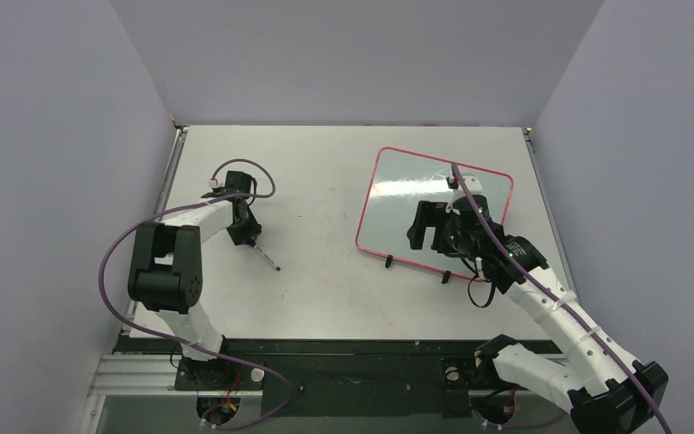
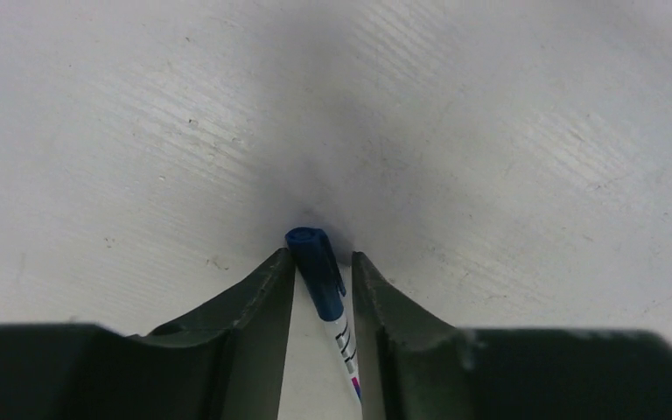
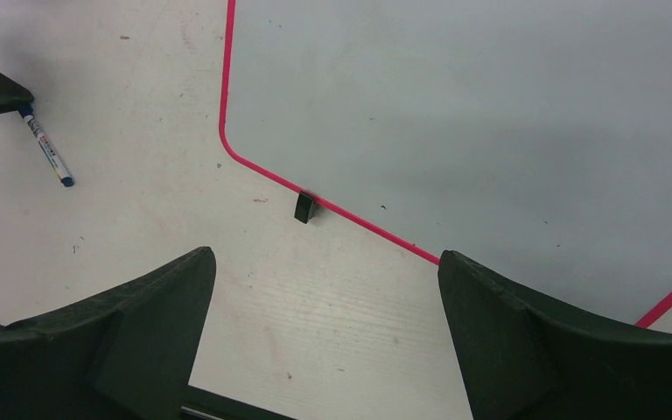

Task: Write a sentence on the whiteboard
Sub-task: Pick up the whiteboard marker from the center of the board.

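Observation:
The whiteboard [image 1: 396,212] with its pink-red frame lies on the right of the table and also shows in the right wrist view [image 3: 490,105]. No lettering shows on it. A pen [image 1: 269,259] with a blue cap [image 2: 318,262] and white barrel lies on the table left of the board; it also shows in the right wrist view [image 3: 48,150]. My left gripper [image 1: 251,237] is down at the pen's cap end, its jaws [image 2: 324,255] drawn in close on the cap, with the barrel resting on the table. My right gripper [image 1: 423,226] is wide open and empty [image 3: 326,254] above the board's near edge.
The board has two small black feet [image 1: 388,263] on its near edge; one shows in the right wrist view [image 3: 304,207]. Grey walls close the table at the left, back and right. A black rail [image 1: 352,348] runs along the table's near edge.

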You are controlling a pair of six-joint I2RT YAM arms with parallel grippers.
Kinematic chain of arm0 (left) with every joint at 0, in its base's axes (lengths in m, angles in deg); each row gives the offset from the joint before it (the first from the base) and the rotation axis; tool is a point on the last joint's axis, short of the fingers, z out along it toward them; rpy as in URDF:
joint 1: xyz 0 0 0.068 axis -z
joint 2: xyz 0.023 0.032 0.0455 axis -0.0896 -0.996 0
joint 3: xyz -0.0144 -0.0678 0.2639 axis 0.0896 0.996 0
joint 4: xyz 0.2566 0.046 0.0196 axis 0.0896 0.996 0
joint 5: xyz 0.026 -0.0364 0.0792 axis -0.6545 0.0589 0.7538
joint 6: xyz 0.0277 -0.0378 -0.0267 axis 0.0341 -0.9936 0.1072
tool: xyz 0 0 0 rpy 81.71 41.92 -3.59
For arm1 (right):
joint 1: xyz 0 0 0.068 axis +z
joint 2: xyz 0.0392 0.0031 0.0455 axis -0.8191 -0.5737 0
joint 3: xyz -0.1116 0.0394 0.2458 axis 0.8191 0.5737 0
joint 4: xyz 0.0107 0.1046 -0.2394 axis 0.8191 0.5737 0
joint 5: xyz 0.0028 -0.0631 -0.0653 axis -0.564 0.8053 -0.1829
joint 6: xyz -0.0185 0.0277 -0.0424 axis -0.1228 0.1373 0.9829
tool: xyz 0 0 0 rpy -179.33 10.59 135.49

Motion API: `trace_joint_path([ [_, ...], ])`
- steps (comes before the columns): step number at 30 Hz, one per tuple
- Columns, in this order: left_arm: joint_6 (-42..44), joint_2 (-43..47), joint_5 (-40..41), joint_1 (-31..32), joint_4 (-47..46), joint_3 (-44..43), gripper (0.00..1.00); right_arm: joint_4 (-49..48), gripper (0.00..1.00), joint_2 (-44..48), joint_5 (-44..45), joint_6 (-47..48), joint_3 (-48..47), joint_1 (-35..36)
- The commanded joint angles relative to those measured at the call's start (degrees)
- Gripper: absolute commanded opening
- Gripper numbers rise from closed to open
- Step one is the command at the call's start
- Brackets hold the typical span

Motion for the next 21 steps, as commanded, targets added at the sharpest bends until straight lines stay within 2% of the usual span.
trace_joint_path([
  [1, -0.77, -1.51, 0.54, 0.16, -1.62, -1.17, 0.21, -3.16, 0.94, -0.62, -0.14, 0.56, -2.55, 0.28],
  [5, -0.85, -1.66, -1.28, 0.25, -3.28, -0.67, 0.01, -4.31, 0.94, -1.06, -1.19, 0.42, -1.95, 0.34],
  [11, -2.82, 1.62, -3.37, 0.47, -2.53, -0.27, 0.0, -8.92, 0.94, -1.02, -5.75, -0.48, 0.22, 0.36],
  [18, -7.84, 9.68, -11.29, 1.07, -5.33, 2.46, 0.0, -22.01, 0.95, 0.03, -13.51, -3.32, 4.99, 0.49],
  [21, -11.41, 14.95, -11.96, 1.96, -5.81, 3.63, 0.0, -27.13, 0.95, -0.2, -16.36, -5.34, 6.81, 0.74],
])
